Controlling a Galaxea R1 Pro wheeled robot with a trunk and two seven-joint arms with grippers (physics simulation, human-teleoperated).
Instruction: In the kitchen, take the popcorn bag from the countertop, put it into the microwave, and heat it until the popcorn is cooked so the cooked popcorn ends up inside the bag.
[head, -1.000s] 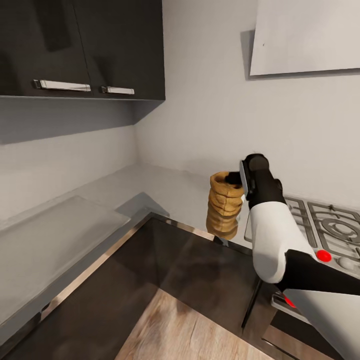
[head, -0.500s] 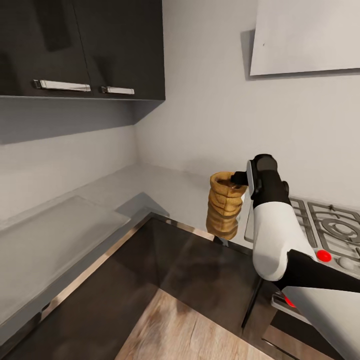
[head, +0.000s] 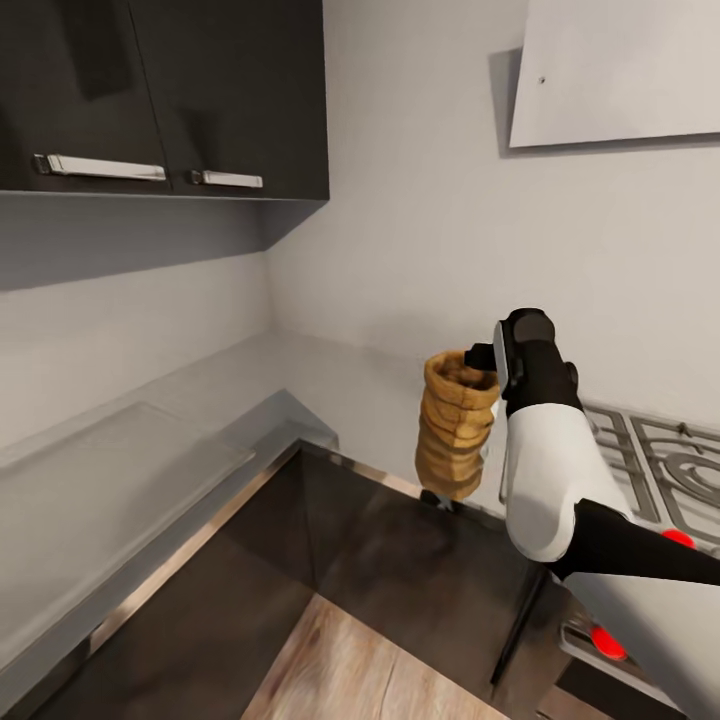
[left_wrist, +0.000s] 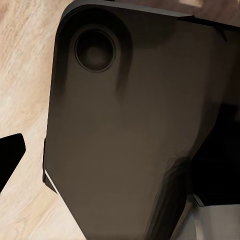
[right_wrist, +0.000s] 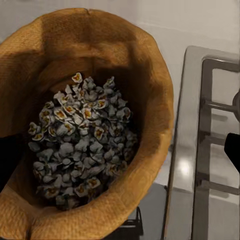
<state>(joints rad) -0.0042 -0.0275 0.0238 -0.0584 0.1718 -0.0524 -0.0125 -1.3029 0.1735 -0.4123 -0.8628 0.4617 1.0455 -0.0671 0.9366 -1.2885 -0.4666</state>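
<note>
The popcorn bag (head: 457, 425), a crumpled tan sack, stands at the front edge of the grey countertop (head: 300, 370). My right gripper (head: 478, 358) is open at its rolled rim, at the side toward the hob. In the right wrist view the bag (right_wrist: 150, 85) is open, with pale popcorn pieces (right_wrist: 80, 145) heaped inside and a dark fingertip (right_wrist: 233, 150) beside it. The left wrist view shows a black fingertip (left_wrist: 10, 152) over my dark base (left_wrist: 130, 130) and wood floor. The microwave is out of view.
A gas hob (head: 660, 460) with grey grates and red knobs (head: 678, 538) lies right of the bag. Dark wall cabinets (head: 200, 90) hang over the left counter run, where a translucent board (head: 100, 470) lies. Dark cabinet fronts (head: 400, 570) enclose the wood floor (head: 350, 670).
My right gripper moved slightly right without the bag, which stayed in place. The head camera has also shifted, so the whole scene has shifted slightly in the picture.
</note>
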